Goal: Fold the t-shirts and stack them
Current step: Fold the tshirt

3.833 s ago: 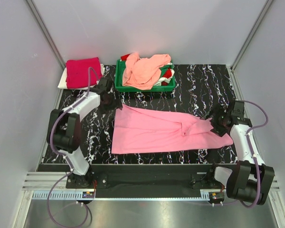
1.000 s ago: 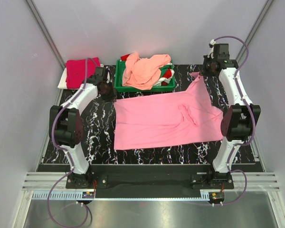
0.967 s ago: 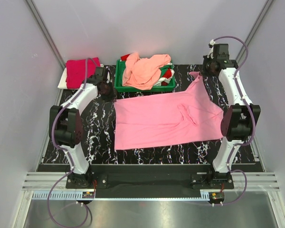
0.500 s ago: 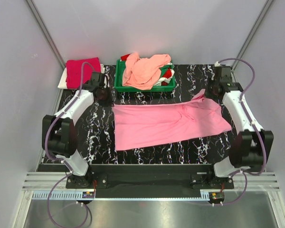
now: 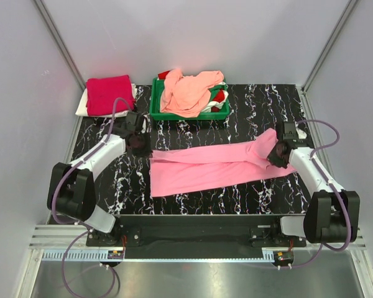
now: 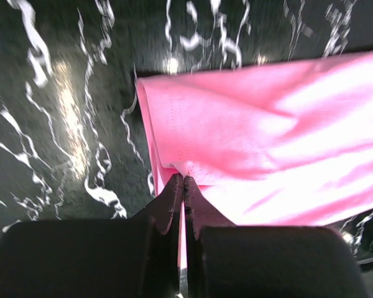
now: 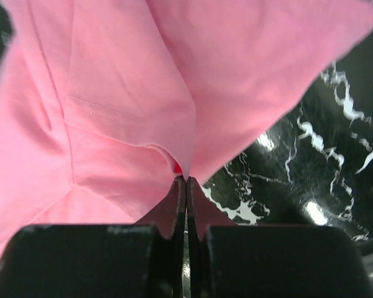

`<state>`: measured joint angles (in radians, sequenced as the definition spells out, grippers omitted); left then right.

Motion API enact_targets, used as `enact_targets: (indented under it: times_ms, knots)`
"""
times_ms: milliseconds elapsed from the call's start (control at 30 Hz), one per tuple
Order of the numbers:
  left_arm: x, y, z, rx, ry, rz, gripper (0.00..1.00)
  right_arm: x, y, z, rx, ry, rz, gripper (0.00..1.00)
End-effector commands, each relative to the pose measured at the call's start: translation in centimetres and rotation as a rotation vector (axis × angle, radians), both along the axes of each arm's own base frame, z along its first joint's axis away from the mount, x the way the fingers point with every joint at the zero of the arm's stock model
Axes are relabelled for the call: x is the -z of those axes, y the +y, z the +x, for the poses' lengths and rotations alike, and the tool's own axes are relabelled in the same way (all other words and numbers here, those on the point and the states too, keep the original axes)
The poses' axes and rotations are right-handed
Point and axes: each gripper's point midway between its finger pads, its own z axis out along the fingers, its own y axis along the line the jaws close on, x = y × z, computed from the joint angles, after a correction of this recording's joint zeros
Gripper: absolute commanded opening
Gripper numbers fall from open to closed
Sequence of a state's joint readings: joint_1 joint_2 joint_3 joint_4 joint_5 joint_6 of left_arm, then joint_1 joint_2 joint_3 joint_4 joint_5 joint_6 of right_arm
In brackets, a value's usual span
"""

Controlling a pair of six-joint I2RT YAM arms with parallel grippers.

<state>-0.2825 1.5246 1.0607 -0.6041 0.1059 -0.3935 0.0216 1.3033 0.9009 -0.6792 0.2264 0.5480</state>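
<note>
Two arms share one load, so most of the risk is in how well they match.

Table (image 5: pixel 248 99): black marbled top. It looks slick, so I judge a dragged layer may slide instead of creasing.

Pink shirt (image 5: pixel 211 167): lies across the table centre as a long band from 9 to 3 o'clock, doubled lengthwise. The 3 o'clock end is bunched, with a sleeve wrinkled into it. If it is laid down like this, the sleeve gets trapped and the edges will not line up.

Green tray (image 5: pixel 154 105), 12 o'clock: a peach shirt (image 5: pixel 186 93) is heaped in it, well apart from the work. Low risk.

Folded red shirt (image 5: pixel 109 94), 10 to 11 o'clock, sits on a white one (image 5: pixel 82 108). The left arm works near it, and a wide swing could nudge the stack.

Left gripper (image 6: pixel 183 183): clenched on the pink shirt's hem at the 9 o'clock end. The wrist view shows several layers there. I cannot tell how many are pinched, and extra layers would be dragged along.

Right gripper (image 7: pixel 186 183): clamped on a fold of pink cloth at the 3 o'clock end. Pulling too taut, or letting go unevenly, would skew the fold.
</note>
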Motion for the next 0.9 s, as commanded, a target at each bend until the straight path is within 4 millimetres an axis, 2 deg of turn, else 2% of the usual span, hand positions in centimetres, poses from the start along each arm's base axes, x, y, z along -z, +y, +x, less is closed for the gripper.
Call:
enact_targets:
  times_ms: [0,67,100,133,200,233,267,333,400,500,567,667,867]
  knots:
    - [-0.9,0.1,-0.4,-0.049,-0.058,0.009,0.04,1.1,0.3,-1.6,0.17,-0.006,0.07,0.0]
    - [0.2,0.9,-1.7,-0.073,-0.029,0.039,0.2,2.6,1.2,-2.6,0.171,0.026,0.127,0.02]
    - [0.3,1.2,-2.1,-0.093,-0.022,0.045,0.29,2.8,1.6,-2.7,0.181,0.017,0.154,0.1]
    - [0.6,1.8,-2.5,-0.11,-0.013,0.073,0.37,2.9,1.9,-2.9,0.18,0.012,0.173,0.33]
    - [0.1,2.2,-2.8,-0.125,-0.022,0.081,0.44,2.5,1.8,-3.1,0.195,-0.03,0.175,0.6]
    - [-0.5,2.3,-2.9,-0.132,-0.033,0.082,0.47,1.9,1.5,-3.0,0.197,-0.054,0.166,0.77]
    - [-1.0,2.3,-2.7,-0.133,-0.045,0.078,0.47,0.5,0.8,-2.5,0.197,-0.111,0.134,0.79]
    - [-2.5,2.1,-2.0,-0.134,-0.08,0.065,0.48,-1.3,0.5,-1.7,0.187,-0.171,0.115,0.8]
    - [-4.0,1.5,-1.2,-0.124,-0.117,0.047,0.48,-3.9,0.6,0.0,0.139,-0.247,0.111,0.8]
    - [-4.5,-0.1,-0.3,-0.078,-0.138,0.02,0.47,-5.7,1.6,2.9,0.066,-0.288,0.138,0.75]
    - [-3.8,-1.0,0.2,-0.055,-0.122,0.023,0.46,-5.3,2.1,5.0,0.032,-0.249,0.146,0.7]
    - [-2.1,-1.9,0.2,-0.029,-0.088,0.026,0.41,-3.2,2.5,6.8,-0.023,-0.144,0.141,0.62]
    - [0.6,-3.0,-0.9,-0.004,-0.036,-0.018,0.34,-0.1,3.3,8.4,-0.08,-0.07,0.15,0.49]
